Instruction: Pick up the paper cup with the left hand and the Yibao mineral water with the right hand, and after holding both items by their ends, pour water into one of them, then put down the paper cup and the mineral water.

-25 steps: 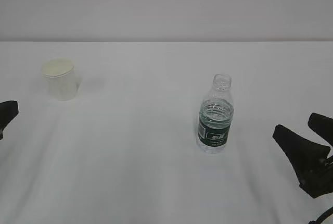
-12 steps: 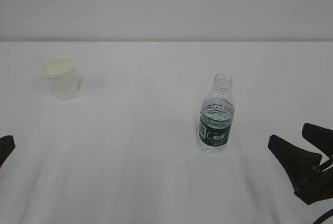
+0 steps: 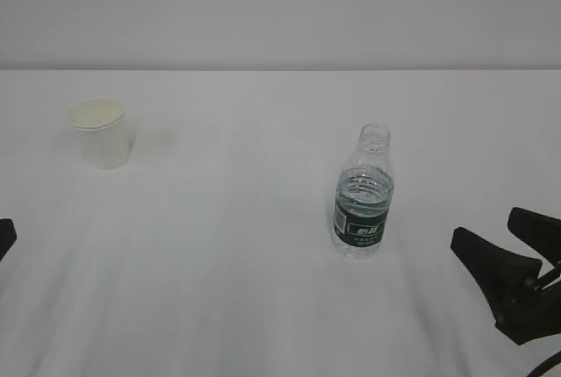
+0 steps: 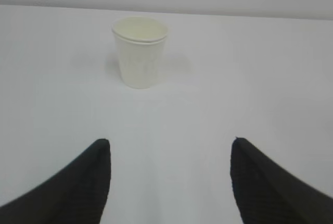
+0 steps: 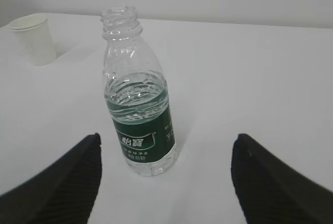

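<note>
The white paper cup (image 3: 102, 133) stands upright at the far left of the table; it also shows in the left wrist view (image 4: 139, 51) and small in the right wrist view (image 5: 34, 38). The capless Yibao bottle (image 3: 363, 193) with its dark green label stands upright right of centre, partly filled with water, and fills the middle of the right wrist view (image 5: 137, 99). My left gripper (image 4: 170, 146) is open and empty, well short of the cup; only a tip shows in the exterior view (image 3: 3, 238). My right gripper (image 3: 495, 235) is open and empty, to the right of the bottle, with the bottle ahead of its jaws (image 5: 165, 143).
The table is smooth and white, with soft shadows. A pale wall (image 3: 280, 9) runs behind the far edge. Nothing else stands on the table.
My left gripper has drawn back down and out at the left edge of the exterior view. My right gripper has lowered a little and shifted slightly left. The cup and bottle have not moved.
</note>
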`<action>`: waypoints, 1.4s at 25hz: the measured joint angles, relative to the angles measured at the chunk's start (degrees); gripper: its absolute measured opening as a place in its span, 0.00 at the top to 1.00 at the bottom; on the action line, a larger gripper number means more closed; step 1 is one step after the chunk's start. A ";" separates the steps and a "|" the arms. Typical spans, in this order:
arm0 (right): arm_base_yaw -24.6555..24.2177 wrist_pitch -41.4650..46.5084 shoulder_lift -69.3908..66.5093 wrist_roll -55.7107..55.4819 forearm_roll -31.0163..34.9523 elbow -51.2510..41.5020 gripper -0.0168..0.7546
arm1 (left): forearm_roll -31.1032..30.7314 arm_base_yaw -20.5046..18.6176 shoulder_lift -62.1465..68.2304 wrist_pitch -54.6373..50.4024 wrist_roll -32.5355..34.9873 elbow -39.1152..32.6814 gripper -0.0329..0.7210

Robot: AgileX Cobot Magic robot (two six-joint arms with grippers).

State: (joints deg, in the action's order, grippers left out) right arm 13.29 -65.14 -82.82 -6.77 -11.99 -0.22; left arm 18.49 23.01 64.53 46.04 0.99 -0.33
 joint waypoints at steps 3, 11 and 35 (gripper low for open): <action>0.00 -0.02 0.00 0.00 0.00 0.00 0.21 | 0.92 0.00 2.12 0.83 0.11 0.00 0.28; 0.00 -0.12 0.00 -0.11 0.00 0.00 0.21 | -0.37 0.00 13.38 10.89 0.19 0.00 0.11; 0.00 -0.12 -0.23 0.08 -2.48 0.00 0.21 | -4.94 0.00 26.76 19.45 0.19 0.11 0.17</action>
State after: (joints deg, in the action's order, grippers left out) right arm 13.29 -65.26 -83.06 -6.70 -14.47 -0.22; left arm 13.56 23.01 91.30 65.49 1.18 -0.22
